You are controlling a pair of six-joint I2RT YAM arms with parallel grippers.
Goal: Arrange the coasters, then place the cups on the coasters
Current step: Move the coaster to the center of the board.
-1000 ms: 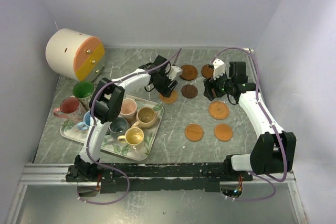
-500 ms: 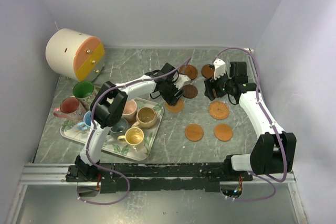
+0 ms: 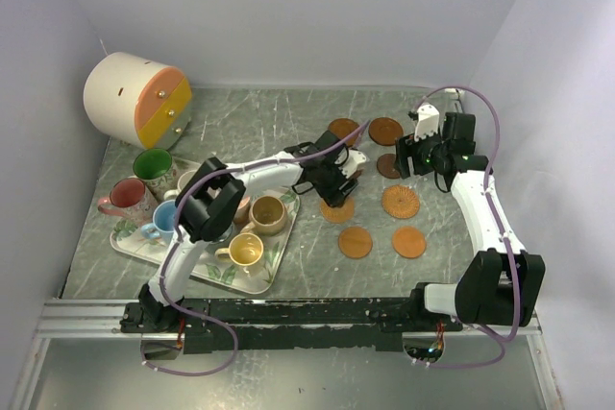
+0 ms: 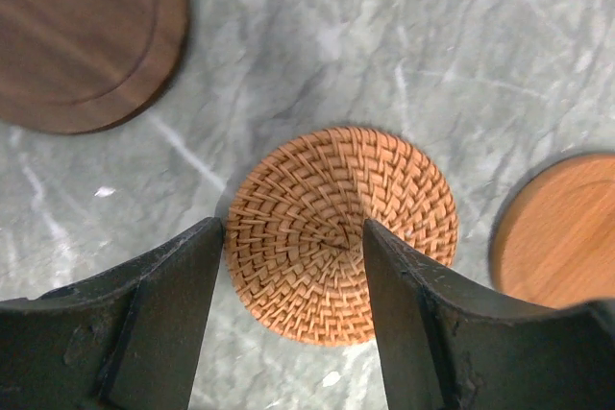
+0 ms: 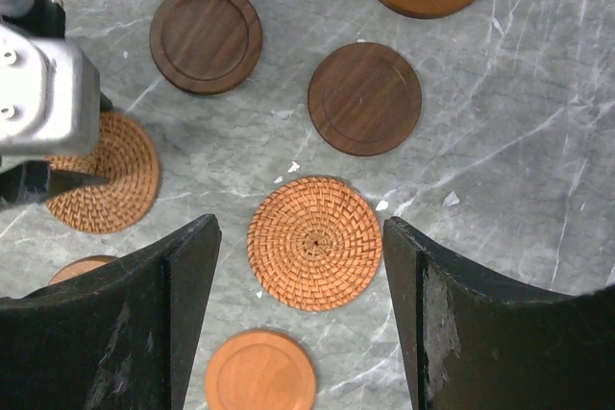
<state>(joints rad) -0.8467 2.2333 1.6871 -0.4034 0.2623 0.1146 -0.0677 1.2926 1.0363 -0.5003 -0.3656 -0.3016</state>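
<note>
Presently left tool (image 4: 293, 229) spread over woven coaster (image 4: 404, 194).

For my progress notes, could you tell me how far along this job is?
Nothing looks finished: coasters lie scattered on the table. In hand: the left fingers straddle a woven coaster; the right fingers hover open above another woven coaster. Left: every visible cup sits on or beside the leaf-print tray, none on a coaster.

Left arm reaching right, left end effector (image 4: 293, 237) low, jaws apart; right end effector (image 5: 303, 237) raised, likewise.
</note>
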